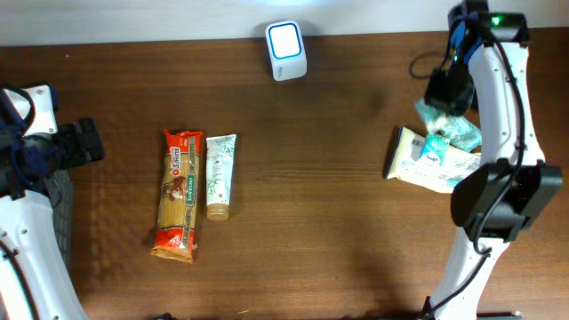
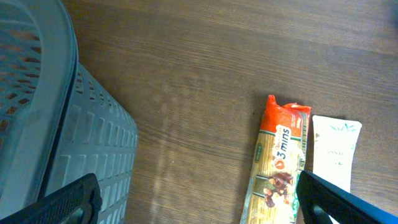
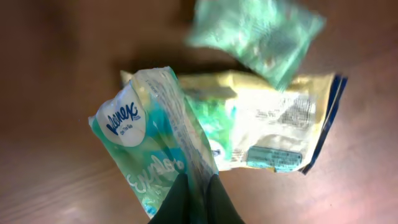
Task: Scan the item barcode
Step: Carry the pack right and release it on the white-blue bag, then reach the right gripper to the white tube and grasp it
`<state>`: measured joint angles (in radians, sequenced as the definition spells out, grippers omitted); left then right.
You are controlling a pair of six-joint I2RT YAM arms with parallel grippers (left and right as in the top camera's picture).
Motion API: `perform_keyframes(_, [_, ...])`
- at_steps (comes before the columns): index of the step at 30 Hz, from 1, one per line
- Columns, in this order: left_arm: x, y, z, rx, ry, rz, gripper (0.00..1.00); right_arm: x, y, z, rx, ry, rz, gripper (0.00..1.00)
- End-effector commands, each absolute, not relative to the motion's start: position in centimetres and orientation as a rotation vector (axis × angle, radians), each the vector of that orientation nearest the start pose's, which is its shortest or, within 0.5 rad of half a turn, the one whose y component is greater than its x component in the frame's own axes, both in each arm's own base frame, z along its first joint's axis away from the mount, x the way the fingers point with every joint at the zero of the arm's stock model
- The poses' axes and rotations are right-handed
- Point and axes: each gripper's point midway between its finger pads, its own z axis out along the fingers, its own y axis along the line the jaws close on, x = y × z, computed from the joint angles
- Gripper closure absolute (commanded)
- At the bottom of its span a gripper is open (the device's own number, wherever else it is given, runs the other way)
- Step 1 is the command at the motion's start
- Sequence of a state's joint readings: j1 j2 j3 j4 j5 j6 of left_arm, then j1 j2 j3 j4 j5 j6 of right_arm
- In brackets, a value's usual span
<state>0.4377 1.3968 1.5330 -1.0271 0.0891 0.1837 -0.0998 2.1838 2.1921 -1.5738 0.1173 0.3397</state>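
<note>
My right gripper (image 3: 196, 186) is shut on the edge of a teal tissue pack (image 3: 152, 146) with a white oval logo, held a little above the table. Under it lie a yellow-white wipes pack (image 3: 273, 124) and another green pack (image 3: 255, 34). In the overhead view the right gripper (image 1: 437, 114) hangs at the far right with the tissue pack (image 1: 434, 145) over the wipes pack (image 1: 422, 169). The white scanner (image 1: 286, 49) with its lit blue face stands at the back centre. My left gripper (image 1: 84, 142) is open and holds nothing; no barcode shows on the held pack.
A pasta packet (image 1: 178, 194) and a white tube (image 1: 220, 175) lie side by side left of centre, and the left wrist view shows the pasta packet (image 2: 277, 168) and tube (image 2: 336, 152) too. A grey mesh basket (image 2: 37, 93) stands at the table's left edge under the left arm.
</note>
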Motion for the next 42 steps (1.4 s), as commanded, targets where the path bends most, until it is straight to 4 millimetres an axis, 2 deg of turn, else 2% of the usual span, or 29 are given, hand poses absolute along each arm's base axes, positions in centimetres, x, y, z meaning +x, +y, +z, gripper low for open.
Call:
perform_keyframes(1, [33.5, 13.9, 27.7, -0.25, 2.446, 0.171, 0.01, 39.5, -7.6, 11.6, 0.75, 3.11, -0.281, 0.96])
perform_keyframes(3, [33.5, 13.9, 27.7, -0.25, 2.446, 0.171, 0.01, 38.9, -8.6, 10.7, 0.792, 3.123, -0.292, 0.96])
perform_keyframes(6, [33.5, 13.9, 27.7, -0.25, 2.446, 0.171, 0.01, 38.5, -10.2, 10.7, 0.855, 3.11, -0.288, 0.95])
perform_keyframes(8, [33.5, 13.9, 27.7, -0.25, 2.446, 0.17, 0.01, 38.5, -10.3, 10.7, 0.849, 3.112, -0.288, 0.73])
perform_keyframes(9, [33.5, 13.9, 27.7, -0.25, 2.446, 0.17, 0.01, 38.5, -10.2, 10.7, 0.844, 3.115, -0.288, 0.54])
perform_keyframes(10, [33.5, 13.9, 27.7, -0.25, 2.446, 0.17, 0.01, 38.5, -10.2, 10.7, 0.841, 3.116, -0.288, 0.46])
perform_keyframes(12, [33.5, 13.9, 27.7, -0.25, 2.446, 0.17, 0.01, 38.9, -10.0, 11.2, 0.831, 3.102, -0.268, 0.42])
perform_keyframes(14, [33.5, 13.9, 27.7, -0.25, 2.446, 0.17, 0.01, 40.6, -7.8, 12.6, 0.685, 3.094, -0.087, 0.43])
perform_keyframes(17, [33.5, 13.9, 27.7, -0.25, 2.446, 0.17, 0.01, 44.0, -1.1, 16.4, 0.37, 3.006, 0.2, 0.42])
perform_keyframes(19, [33.5, 13.9, 27.7, -0.25, 2.446, 0.17, 0.01, 45.0, 3.9, 17.4, 0.225, 2.965, 0.361, 0.42])
perform_keyframes(20, [33.5, 13.9, 27.7, -0.25, 2.446, 0.171, 0.01, 45.2, 7.2, 17.7, 0.133, 2.949, 0.446, 0.41])
perform_keyframes(22, [33.5, 13.9, 27.7, -0.25, 2.446, 0.17, 0.01, 45.2, 13.1, 17.4, -0.046, 2.926, 0.515, 0.38])
perform_keyframes(23, [33.5, 13.9, 27.7, -0.25, 2.446, 0.17, 0.01, 45.0, 15.0, 17.2, -0.095, 2.917, 0.537, 0.38])
perform_keyframes(24, [33.5, 13.9, 27.7, -0.25, 2.446, 0.17, 0.01, 44.7, 18.4, 16.6, -0.133, 2.911, 0.567, 0.38])
perform_keyframes(25, [33.5, 13.9, 27.7, -0.25, 2.446, 0.171, 0.01, 44.3, 21.0, 15.9, -0.189, 2.906, 0.581, 0.37])
perform_keyframes(29, [33.5, 13.9, 27.7, -0.25, 2.446, 0.17, 0.01, 41.9, 30.5, 12.9, -0.309, 2.893, 0.65, 0.22])
perform_keyframes(31, [33.5, 13.9, 27.7, -0.25, 2.446, 0.17, 0.01, 40.1, 34.4, 11.2, -0.397, 2.892, 0.669, 0.21])
perform_keyframes(33, [33.5, 13.9, 27.7, -0.25, 2.446, 0.17, 0.01, 38.8, 36.6, 9.5, -0.4, 2.921, 0.669, 0.09])
perform_keyframes(37, [33.5, 13.9, 27.7, -0.25, 2.446, 0.171, 0.01, 37.8, 39.0, 5.5, -0.286, 2.995, 0.672, 0.07])
perform_keyframes(42, [33.5, 13.9, 27.7, -0.25, 2.446, 0.17, 0.01, 35.5, 40.6, 1.6, -0.293, 3.099, 0.709, 0.07])
